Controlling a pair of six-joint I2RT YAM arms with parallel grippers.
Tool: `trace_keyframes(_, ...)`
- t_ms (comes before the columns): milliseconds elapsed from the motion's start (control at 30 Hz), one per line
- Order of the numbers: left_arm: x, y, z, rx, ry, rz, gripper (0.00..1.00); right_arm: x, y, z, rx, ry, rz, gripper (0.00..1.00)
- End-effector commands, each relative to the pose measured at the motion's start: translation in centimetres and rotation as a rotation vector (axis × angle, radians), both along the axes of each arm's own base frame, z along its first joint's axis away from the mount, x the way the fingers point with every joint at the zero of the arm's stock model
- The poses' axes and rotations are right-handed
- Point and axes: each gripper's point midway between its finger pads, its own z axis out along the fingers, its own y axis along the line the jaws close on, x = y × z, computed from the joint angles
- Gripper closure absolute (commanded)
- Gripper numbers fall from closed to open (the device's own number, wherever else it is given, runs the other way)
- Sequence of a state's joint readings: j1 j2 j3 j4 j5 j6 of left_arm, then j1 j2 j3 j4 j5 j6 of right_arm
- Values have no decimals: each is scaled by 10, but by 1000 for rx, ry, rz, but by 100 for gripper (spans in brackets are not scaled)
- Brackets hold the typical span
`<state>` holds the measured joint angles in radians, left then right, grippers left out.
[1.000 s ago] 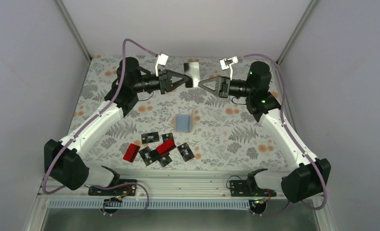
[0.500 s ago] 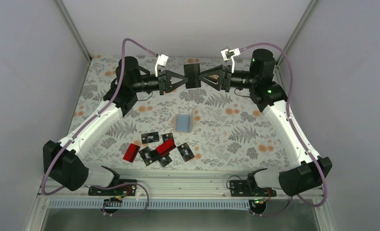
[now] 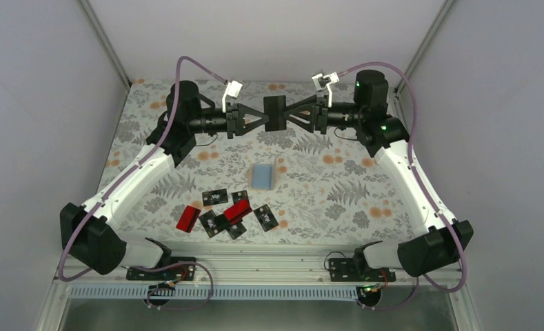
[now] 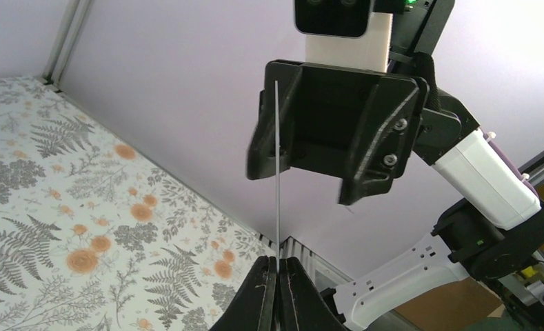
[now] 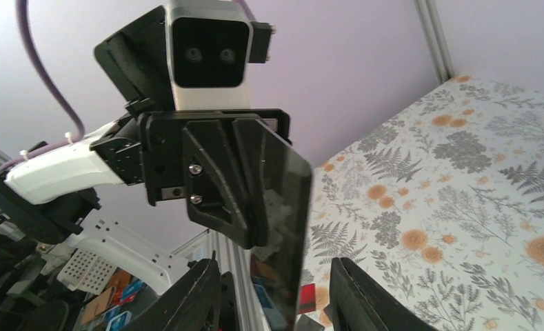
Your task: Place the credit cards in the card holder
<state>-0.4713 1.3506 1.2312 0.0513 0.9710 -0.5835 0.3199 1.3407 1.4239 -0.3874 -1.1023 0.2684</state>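
My left gripper (image 3: 263, 115) is shut on a plain black credit card (image 3: 275, 114) and holds it upright, high above the back of the table. In the left wrist view the card (image 4: 277, 172) shows edge-on, pinched at its lower end between my left gripper's (image 4: 278, 267) closed fingertips. My right gripper (image 3: 288, 114) is open, its fingers (image 5: 201, 293) on either side of the glossy card (image 5: 283, 207) without touching it. The card holder (image 3: 263, 175) lies open, light blue side up, at mid-table. Several other cards (image 3: 214, 197) lie near the front, two of them red (image 3: 187, 218).
The loose cards cluster at the front left of centre, some overlapping around a red one (image 3: 237, 211). The floral tablecloth (image 3: 338, 193) is walled in by white panels at the back and sides. A metal rail (image 3: 269, 255) runs along the near edge.
My right gripper has opened at the held card and its open jaws now straddle it. The card has turned and lost its glare. My left gripper still holds the card.
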Motion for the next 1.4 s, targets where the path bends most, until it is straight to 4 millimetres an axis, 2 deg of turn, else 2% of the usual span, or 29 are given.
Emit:
trace_keyframes(0, -14, 4, 26, -26, -81, -26, 98, 14, -4, 0, -37, -25, -81, 58)
trace_keyframes(200, -15, 4, 26, -25, -83, -26, 98, 7, -3, 3, -21, -25, -40, 61)
trace_keyframes(367, -15, 1, 27, -27, -84, -37, 98, -8, 1, 7, 19, -18, 57, 64)
trace_keyframes(600, -18, -1, 26, -25, -88, -49, 98, -19, 3, 14, 52, -12, 129, 74)
trace_keyframes(867, -19, -4, 24, -21, -86, -56, 98, -19, 4, 13, 52, -2, 137, 86)
trace_keyframes(1067, -18, -5, 24, -20, -83, -58, 98, -18, 5, 9, 46, 9, 134, 88)
trace_keyframes(1167, -18, -6, 22, -17, -79, -59, 98, -17, 5, 7, 44, 13, 132, 96)
trace_keyframes(1267, -14, -7, 17, -5, -65, -49, 97, -17, 5, 6, 42, 15, 128, 96)
trace_keyframes(1367, -5, -6, 4, 36, -41, 7, 88, -15, 5, 1, 39, 45, 104, 96)
